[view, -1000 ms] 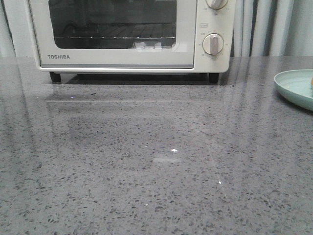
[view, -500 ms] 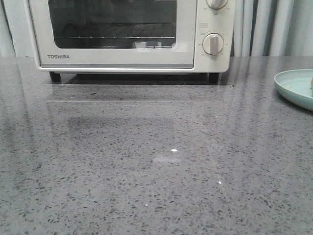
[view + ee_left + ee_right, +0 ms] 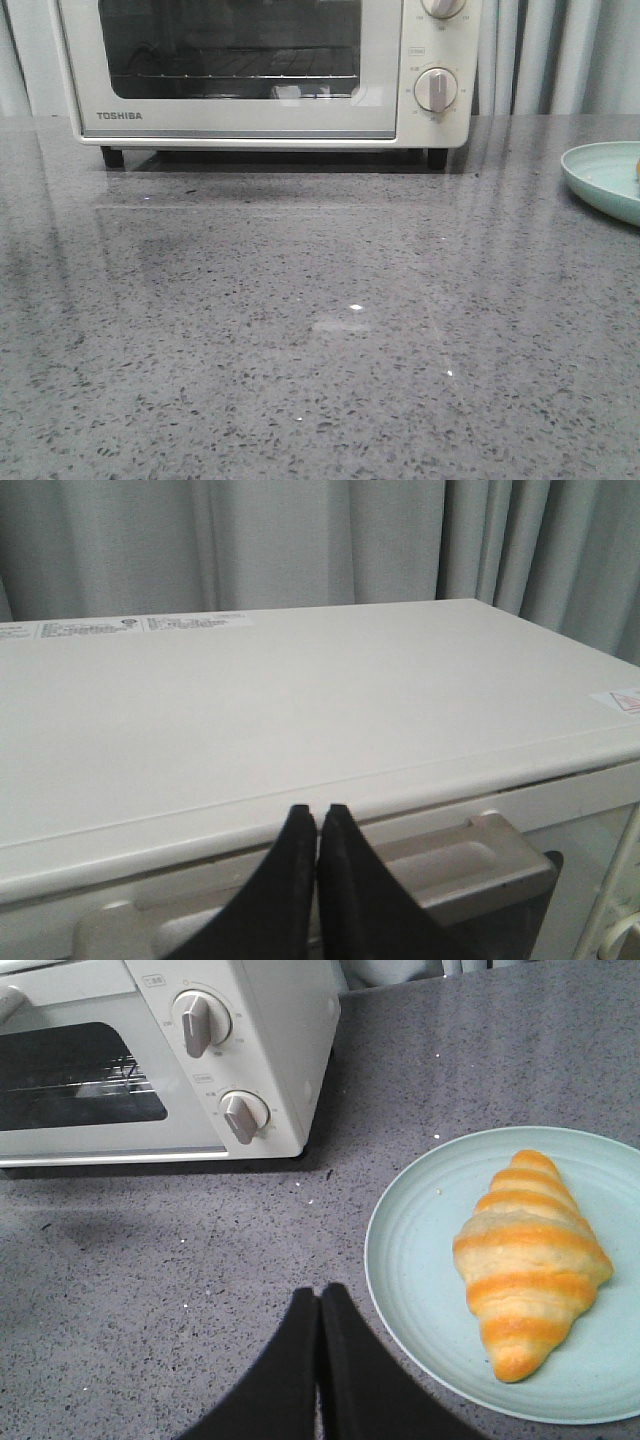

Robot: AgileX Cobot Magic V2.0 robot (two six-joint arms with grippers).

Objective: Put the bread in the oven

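The cream-white TOSHIBA oven (image 3: pixel 250 70) stands at the back of the table with its glass door shut; it also shows in the right wrist view (image 3: pixel 160 1060). The bread (image 3: pixel 530 1260), golden-orange with pale stripes, lies on a pale green plate (image 3: pixel 420 1260); in the front view only a sliver of it (image 3: pixel 637 166) shows at the right edge. My left gripper (image 3: pixel 318 810) is shut and empty, above the oven's top front edge, over the door handle (image 3: pixel 470 855). My right gripper (image 3: pixel 320 1292) is shut and empty over the table, beside the plate's rim.
The plate (image 3: pixel 600 178) sits at the table's right edge in the front view. Two round knobs (image 3: pixel 205 1022) are on the oven's right panel. Grey curtains (image 3: pixel 300 540) hang behind the oven. The speckled grey countertop (image 3: pixel 320 330) stretches in front of the oven.
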